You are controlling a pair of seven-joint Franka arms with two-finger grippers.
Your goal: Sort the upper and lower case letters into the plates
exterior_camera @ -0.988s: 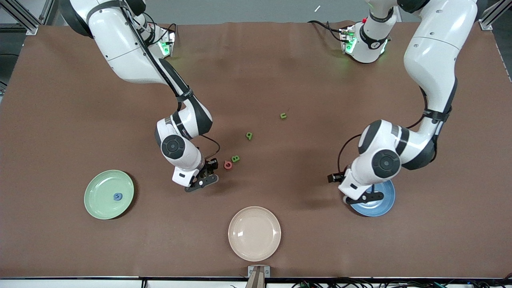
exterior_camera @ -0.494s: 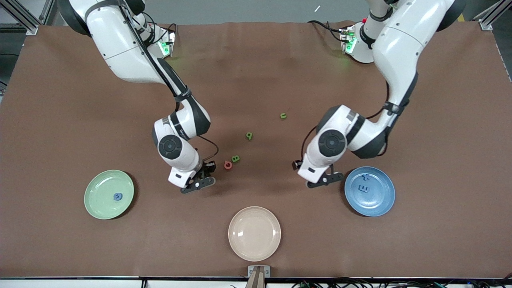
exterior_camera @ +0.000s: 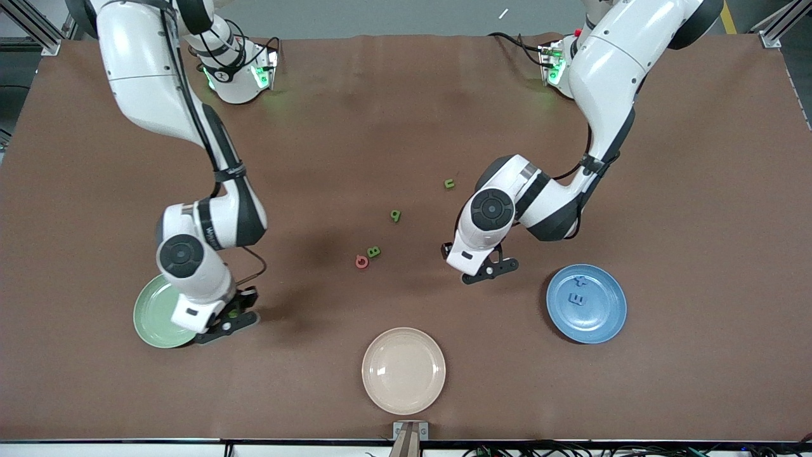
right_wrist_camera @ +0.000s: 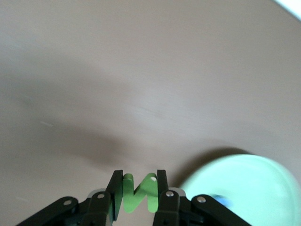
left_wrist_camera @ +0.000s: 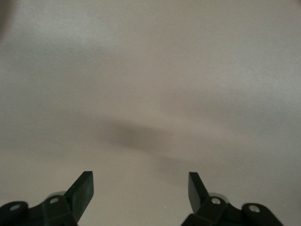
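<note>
My right gripper (exterior_camera: 229, 317) is shut on a green letter N (right_wrist_camera: 139, 192), held just past the rim of the pale green plate (exterior_camera: 147, 317), on the side toward the table's middle. In the right wrist view that plate (right_wrist_camera: 244, 188) shows a blurred blue letter (right_wrist_camera: 220, 200) on it. My left gripper (exterior_camera: 488, 270) hangs open and empty (left_wrist_camera: 141, 178) over bare table between the loose letters and the blue plate (exterior_camera: 602, 317). Two blue letters (exterior_camera: 577, 297) lie on the blue plate. On the table lie a red letter (exterior_camera: 361, 261) and three green letters (exterior_camera: 373, 251), (exterior_camera: 395, 216), (exterior_camera: 449, 184).
A cream-beige plate (exterior_camera: 403, 370) sits near the table's front edge, midway between the two other plates. The brown table cover (exterior_camera: 406, 114) stretches bare toward the arm bases.
My right arm has swung from beside the red letter to the pale green plate, carrying the green N. My left arm has moved from over the blue plate toward the table's middle.
</note>
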